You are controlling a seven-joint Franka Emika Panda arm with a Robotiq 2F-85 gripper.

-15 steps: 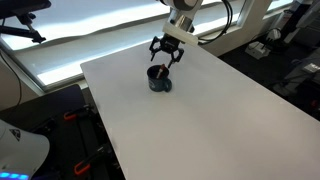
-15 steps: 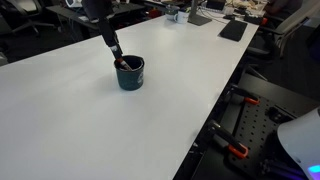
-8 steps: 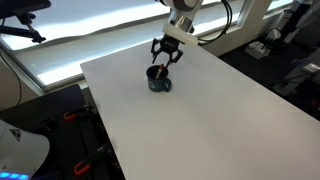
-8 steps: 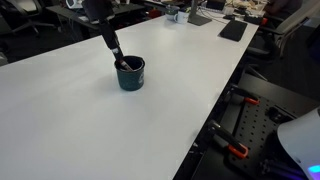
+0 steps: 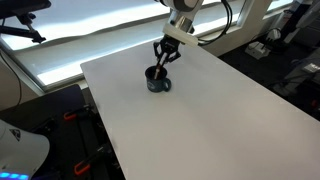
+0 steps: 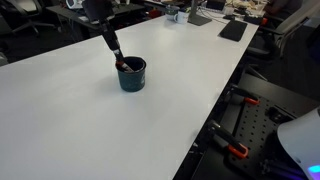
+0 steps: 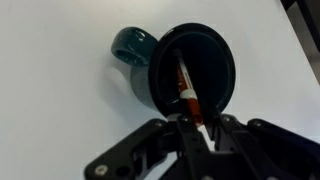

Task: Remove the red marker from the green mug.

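The green mug [image 7: 190, 75] stands upright on the white table, also seen in both exterior views [image 5: 158, 79] [image 6: 131, 73], handle to the upper left in the wrist view. The red marker [image 7: 187, 92] leans inside it, its top end sticking out over the rim. My gripper [image 7: 197, 124] hangs right above the mug [image 5: 163, 59] [image 6: 117, 58], its fingers closed together on the marker's upper end.
The white table [image 5: 220, 120] stretches wide around the mug; its edges [image 6: 215, 110] drop toward black equipment and cables. Desks with clutter [image 6: 200, 12] stand at the back. A bright window strip [image 5: 60, 45] runs behind the table.
The fingers have closed from wide open onto the top of the red marker. The mug and the arm have stayed in place.
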